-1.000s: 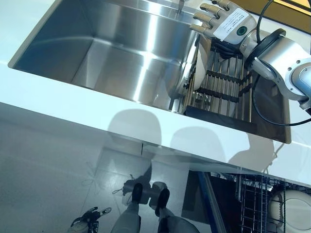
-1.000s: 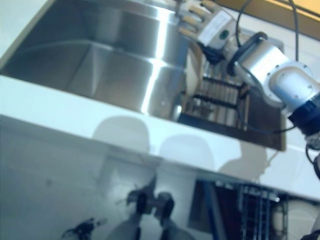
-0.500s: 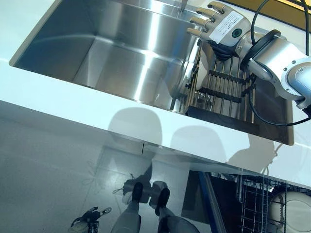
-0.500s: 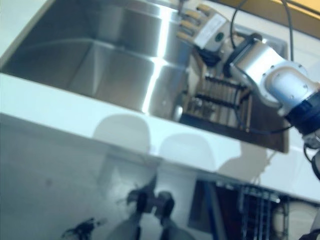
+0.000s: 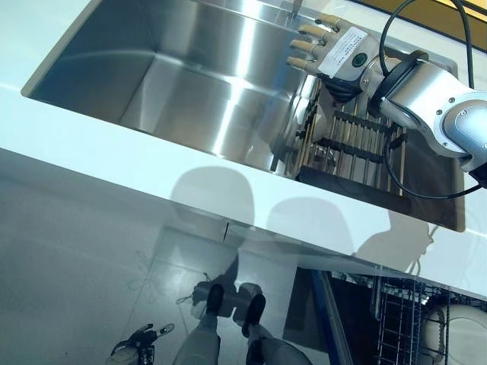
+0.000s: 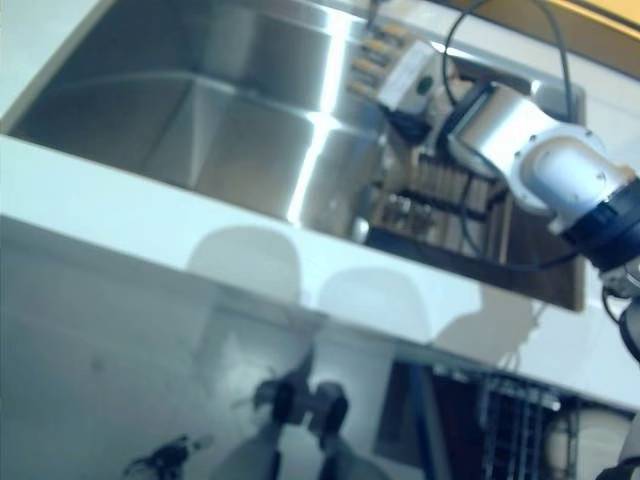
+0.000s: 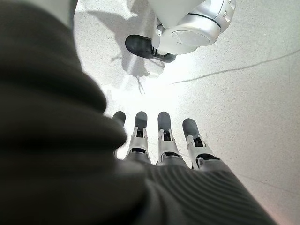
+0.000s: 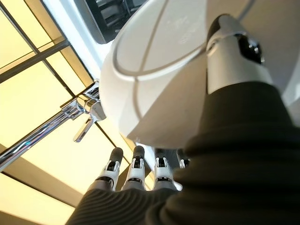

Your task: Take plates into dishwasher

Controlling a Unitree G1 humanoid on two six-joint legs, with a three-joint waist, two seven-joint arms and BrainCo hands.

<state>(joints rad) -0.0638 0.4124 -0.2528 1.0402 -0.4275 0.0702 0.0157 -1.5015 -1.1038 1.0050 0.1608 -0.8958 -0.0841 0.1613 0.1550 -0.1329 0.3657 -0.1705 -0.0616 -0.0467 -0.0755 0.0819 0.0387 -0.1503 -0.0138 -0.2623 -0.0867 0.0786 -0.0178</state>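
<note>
Across the white countertop (image 5: pixel 152 163) a single steel sink (image 5: pixel 190 76) takes up most of the upper scene, its basin bare and wide on the robot's left, while the right end is crowded by one dark dish rack (image 5: pixel 354 148) whose rods run from front to back. Below the counter edge, at the lower right, the wire basket of the dishwasher (image 5: pixel 403 323) stands pulled out, with one white plate (image 5: pixel 460 334) showing in it. In the sink rack one plate (image 8: pixel 154 79) stands on edge, its face turned toward the right hand (image 5: pixel 331 53), its round rim rising above the rods (how many more plates stand behind it cannot be told). That hand hangs over the rack's left end, fingers (image 8: pixel 136 171) straight and side by side behind the plate, thumb (image 8: pixel 225 56) held open in front of its face. One tap (image 8: pixel 70 115) rises beyond. The left hand (image 7: pixel 159 145) hangs low over the floor, fingers straight, holding nothing.
</note>
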